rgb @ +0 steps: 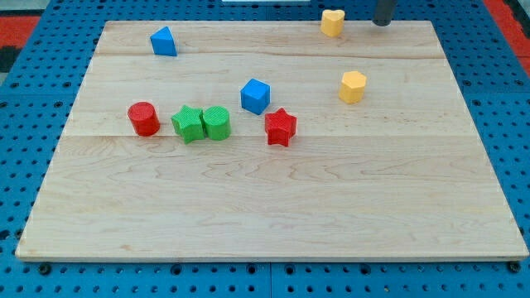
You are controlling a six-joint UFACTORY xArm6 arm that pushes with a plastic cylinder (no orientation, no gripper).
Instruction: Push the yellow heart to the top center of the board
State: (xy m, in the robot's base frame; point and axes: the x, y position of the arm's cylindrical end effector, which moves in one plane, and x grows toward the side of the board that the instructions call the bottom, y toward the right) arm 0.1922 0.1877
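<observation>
The yellow heart (332,22) sits at the board's top edge, right of centre. My tip (383,23) is a dark rod end at the view's top, just right of the heart with a gap between them. A second yellow block, a hexagon (353,86), lies below the heart on the board's right side.
A blue triangular block (163,40) is at the top left. A blue cube (255,96) and a red star (280,127) sit near the middle. A green star (189,124), a green cylinder (216,122) and a red cylinder (144,118) stand in a row at the left.
</observation>
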